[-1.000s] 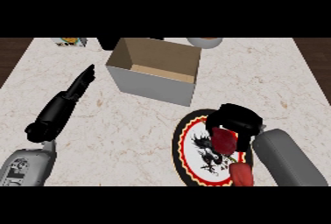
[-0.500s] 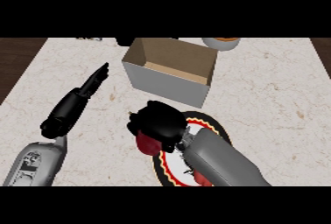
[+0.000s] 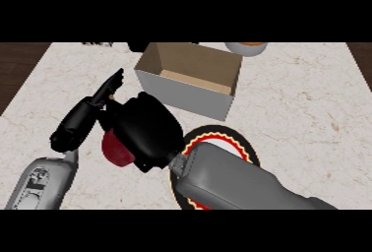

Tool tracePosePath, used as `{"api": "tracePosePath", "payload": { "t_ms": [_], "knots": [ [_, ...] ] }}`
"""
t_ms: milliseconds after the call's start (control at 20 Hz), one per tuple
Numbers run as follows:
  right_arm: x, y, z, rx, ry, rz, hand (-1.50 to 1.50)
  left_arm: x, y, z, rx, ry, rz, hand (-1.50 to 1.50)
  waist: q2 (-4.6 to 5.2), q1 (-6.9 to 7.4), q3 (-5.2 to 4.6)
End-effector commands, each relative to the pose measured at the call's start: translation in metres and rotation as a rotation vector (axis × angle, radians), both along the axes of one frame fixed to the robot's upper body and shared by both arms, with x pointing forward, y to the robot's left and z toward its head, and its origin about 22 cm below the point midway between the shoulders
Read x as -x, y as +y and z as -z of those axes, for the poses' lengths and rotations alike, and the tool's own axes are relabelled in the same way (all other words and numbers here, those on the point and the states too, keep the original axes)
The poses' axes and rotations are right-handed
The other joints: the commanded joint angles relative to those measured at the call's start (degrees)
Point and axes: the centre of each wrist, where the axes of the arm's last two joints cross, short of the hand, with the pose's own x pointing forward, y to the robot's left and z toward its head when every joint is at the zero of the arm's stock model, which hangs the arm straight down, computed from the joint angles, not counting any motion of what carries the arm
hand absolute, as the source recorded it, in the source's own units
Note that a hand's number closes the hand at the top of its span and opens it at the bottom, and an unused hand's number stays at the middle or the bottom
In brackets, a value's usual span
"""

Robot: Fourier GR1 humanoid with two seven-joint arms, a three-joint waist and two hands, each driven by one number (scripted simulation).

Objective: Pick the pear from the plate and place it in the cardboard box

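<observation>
Light is even and fairly bright across the pale marble counter, with no glare on it. The cardboard box shows a lit front wall and a darker, shaded inside. The black right hand and left hand reflect almost nothing and read as flat dark shapes. The grey forearm carries a soft sheen. Shadows on the counter are faint. Edges look slightly soft throughout.

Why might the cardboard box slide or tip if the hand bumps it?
The box looks thin-walled, open-topped and empty, so it is probably light and could slide on the smooth counter. Its wide flat base should make tipping less likely. The right hand, holding the pear, is close beside it.
</observation>
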Motion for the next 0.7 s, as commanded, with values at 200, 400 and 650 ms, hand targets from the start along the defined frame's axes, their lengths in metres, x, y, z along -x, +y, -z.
{"api": "tracePosePath", "payload": {
  "t_ms": [200, 400, 650],
  "knots": [
    [-0.016, 0.023, -0.03, -0.216, 0.041, 0.322, 1.5, 0.004, 0.011, 0.001, -0.017, -0.005, -0.016, 0.0, 0.33, -0.59, 0.0],
    [-0.053, 0.028, -0.064, -0.24, 0.057, 0.393, 1.5, -0.005, -0.005, 0.0, 0.009, -0.017, -0.025, 0.0, 0.64, -1.73, 0.01],
    [-0.093, 0.023, -0.061, -0.085, 0.034, 0.452, 1.5, -0.003, 0.024, -0.003, -0.002, -0.016, -0.039, 0.0, 0.9, -1.84, -0.02]
  ]
}}
